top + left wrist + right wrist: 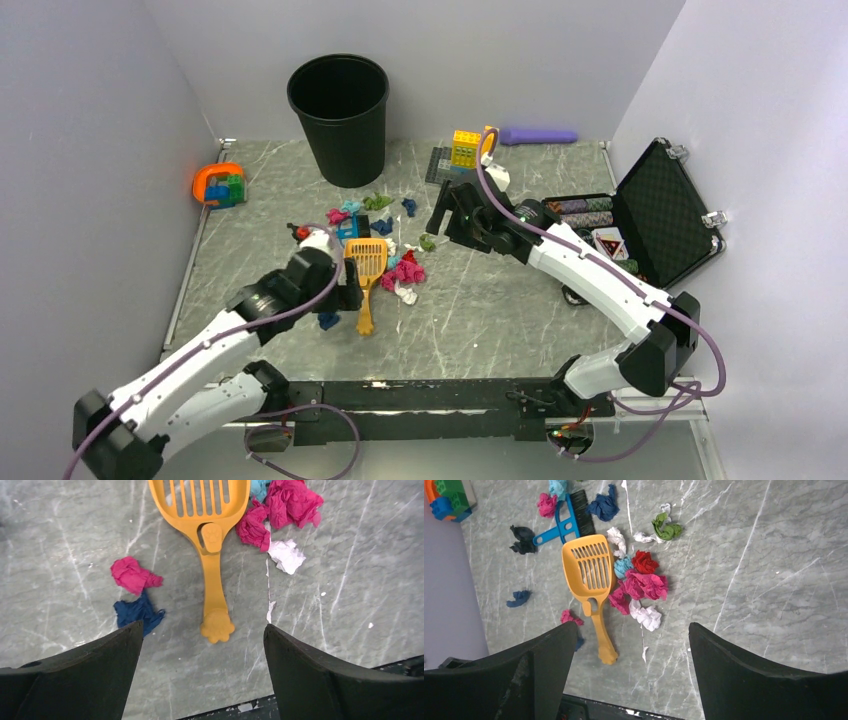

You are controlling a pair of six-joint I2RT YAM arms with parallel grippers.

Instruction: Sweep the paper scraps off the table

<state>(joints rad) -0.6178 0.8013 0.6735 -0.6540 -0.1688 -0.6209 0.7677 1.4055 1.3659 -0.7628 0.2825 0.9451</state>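
Observation:
The paper scraps (404, 270) lie in a loose pile at the middle of the table (500, 320), with more wads toward the bin. An orange slotted scoop (367, 268) lies flat among them, and a blue brush (350, 228) lies behind it. My left gripper (347, 292) is open and empty, low over the table. In the left wrist view (201, 626) the scoop's handle end (216, 626) lies just ahead of it, with pink (131, 575) and navy (137, 611) wads to the left. My right gripper (440, 215) is open and empty, raised to the right of the pile (644, 585).
A black bin (340, 115) stands at the back. An open black case (660, 210) with poker chips (580, 207) sits at the right. Stacked bricks (465, 148) and a purple object (538, 135) are at the back; an orange piece with bricks (220, 185) is at the left edge.

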